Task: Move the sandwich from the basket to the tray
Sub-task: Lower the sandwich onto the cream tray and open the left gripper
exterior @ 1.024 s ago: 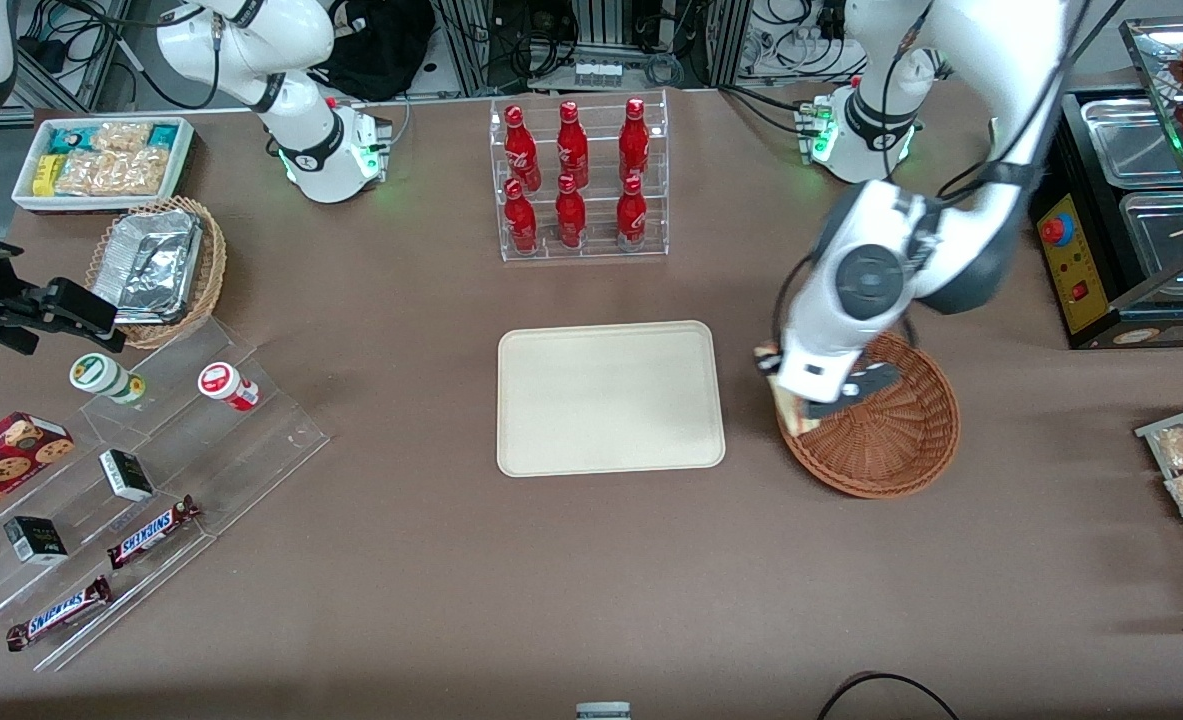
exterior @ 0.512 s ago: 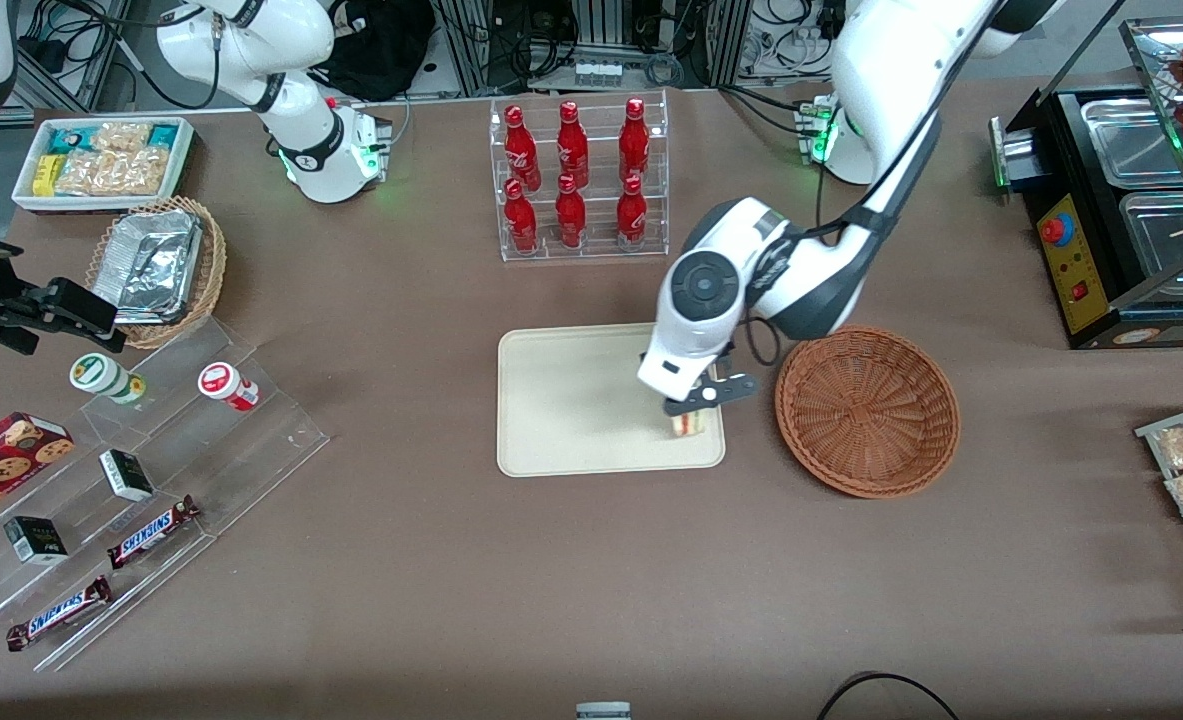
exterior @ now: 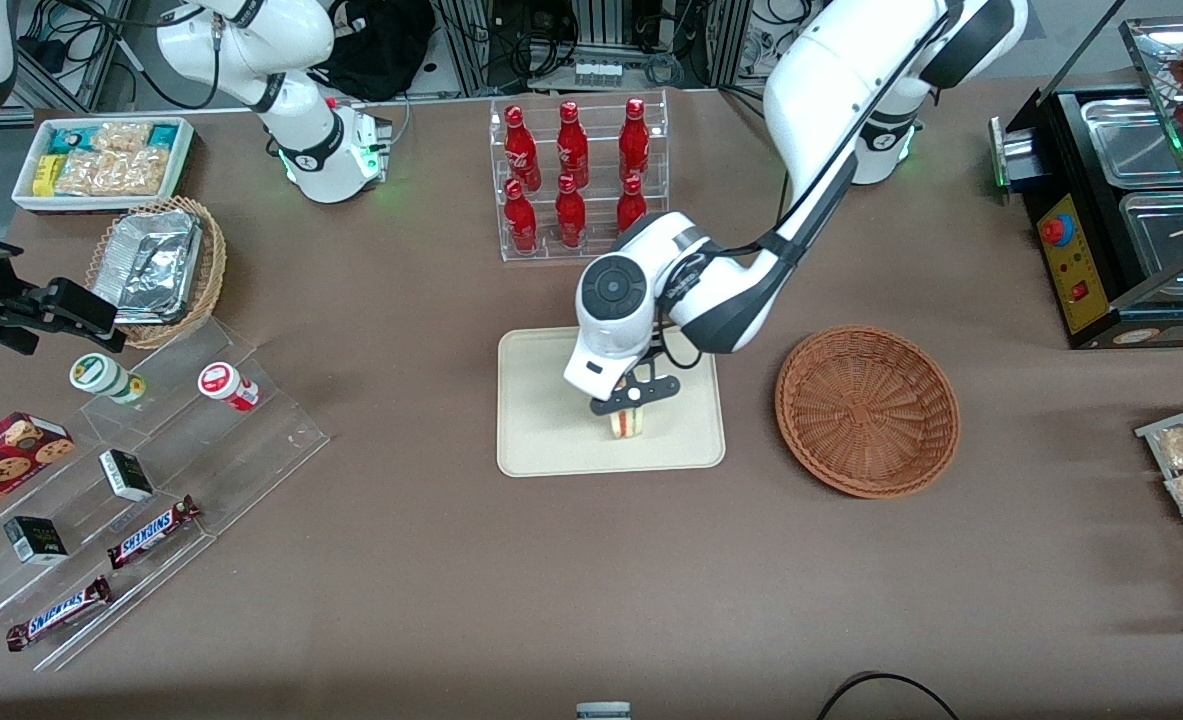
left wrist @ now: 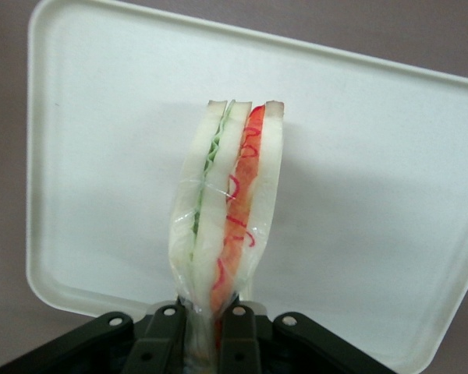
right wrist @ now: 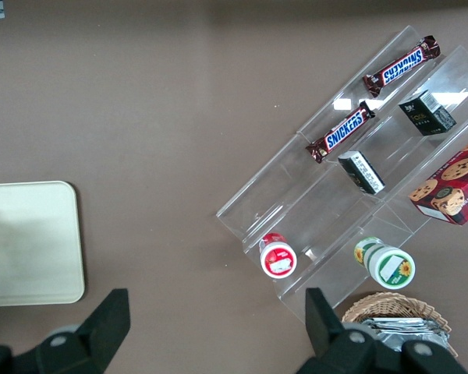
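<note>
1. A small triangular sandwich [left wrist: 226,210] of pale bread is seen wrapped in clear film, with green filling along one layer and red-orange filling along the other.
2. The sandwich is clamped at its narrow end between the black fingers [left wrist: 162,335] of the left arm's two-finger gripper [exterior: 631,398].
3. It is held over the flat rectangular cream-coloured tray [exterior: 541,420], above its middle part.
4. The round reddish-brown woven wicker basket [exterior: 867,410] is shown beside the tray, toward the working arm's end.
</note>
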{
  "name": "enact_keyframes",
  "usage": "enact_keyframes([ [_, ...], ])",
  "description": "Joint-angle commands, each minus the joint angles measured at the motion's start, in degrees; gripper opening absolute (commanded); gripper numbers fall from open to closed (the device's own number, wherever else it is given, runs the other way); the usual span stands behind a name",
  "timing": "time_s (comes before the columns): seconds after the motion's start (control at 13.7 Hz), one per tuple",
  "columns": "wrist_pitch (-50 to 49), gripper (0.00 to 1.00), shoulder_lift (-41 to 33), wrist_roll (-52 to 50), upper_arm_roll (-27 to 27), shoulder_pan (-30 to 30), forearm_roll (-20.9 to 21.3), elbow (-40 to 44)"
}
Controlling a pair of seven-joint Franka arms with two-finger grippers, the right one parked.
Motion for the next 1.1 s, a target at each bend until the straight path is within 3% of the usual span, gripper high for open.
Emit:
enact_keyframes([
  [0.0,-1.3,0.07,3.3,-2.1,0.6,-2.4,2.1,4.4],
  [0.59,-4.0,0.13,6.0,-1.1,0.5,-2.8,3.5,6.3],
  [0.66,-3.9,0.41,5.9,-1.6,0.5,-2.8,3.0,6.4],
  [0.73,-3.9,0.99,5.9,-2.1,0.5,-2.8,2.9,6.3],
  [1.02,-4.3,1.0,1.7,-3.6,0.3,-2.9,3.4,6.3],
])
